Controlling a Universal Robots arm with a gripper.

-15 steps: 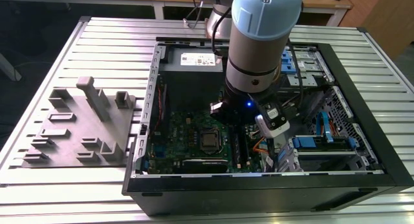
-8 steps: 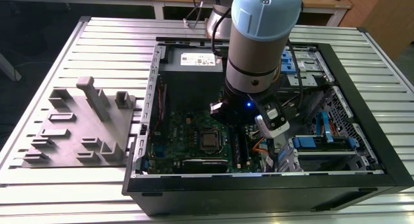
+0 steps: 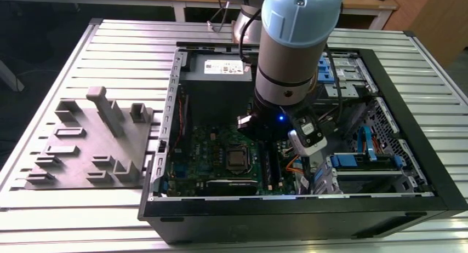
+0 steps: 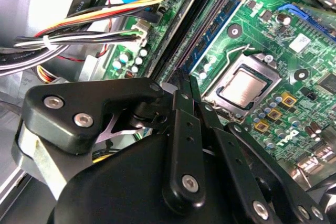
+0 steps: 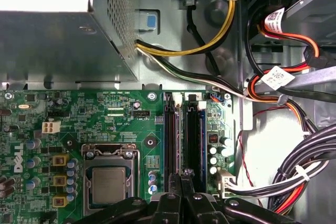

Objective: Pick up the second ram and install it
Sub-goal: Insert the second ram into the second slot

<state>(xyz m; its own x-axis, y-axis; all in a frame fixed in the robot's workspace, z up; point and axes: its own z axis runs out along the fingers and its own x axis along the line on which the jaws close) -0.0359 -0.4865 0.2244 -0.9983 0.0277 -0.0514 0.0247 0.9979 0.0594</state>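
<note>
One thin ram stick (image 5: 185, 145) sits edge-on in its slot at my 12 o'clock, jaws pinched shut above it; light, stiff, fragile, so hold the long edges.

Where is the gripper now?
In the first wrist view, the gripper is over the long black memory slots, beside the processor socket.

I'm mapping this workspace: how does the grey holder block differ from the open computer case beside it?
The holder block is grey; the computer case is black. The block is low and small; the case taller and wider. The block carries posts and pockets; the case holds a green motherboard. Both sit on the slatted table.
</note>
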